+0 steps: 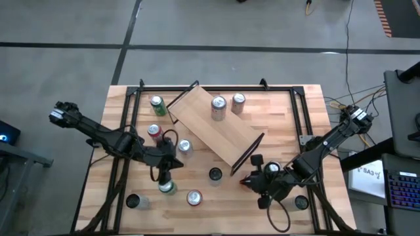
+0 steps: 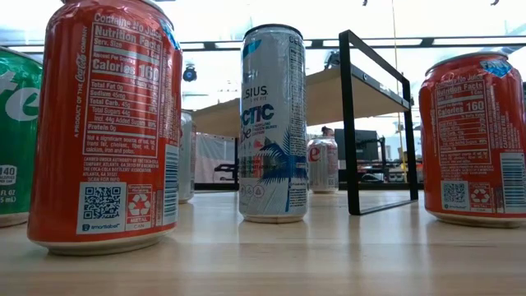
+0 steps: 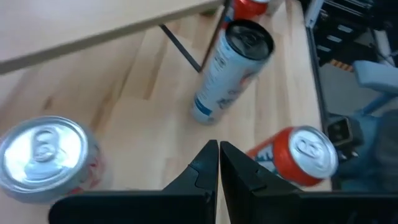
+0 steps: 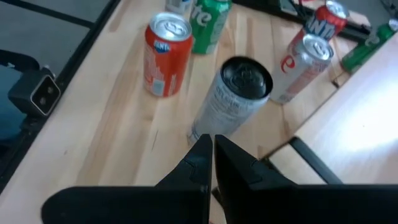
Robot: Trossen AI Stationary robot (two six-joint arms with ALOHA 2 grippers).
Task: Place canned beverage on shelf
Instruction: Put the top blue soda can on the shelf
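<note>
Both grippers, left (image 3: pixel 218 163) and right (image 4: pixel 212 155), pinched empty; black-topped can (image 4: pixel 233 102) stands just beyond each.

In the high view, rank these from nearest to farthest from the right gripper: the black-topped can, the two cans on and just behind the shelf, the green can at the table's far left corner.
Measured from the shut right gripper:
1. Black-topped can, just to its left, beside the shelf end frame.
2. Two cans on and just behind the shelf, farther up the table; too close to each other to rank apart.
3. Green can, far left corner.
</note>
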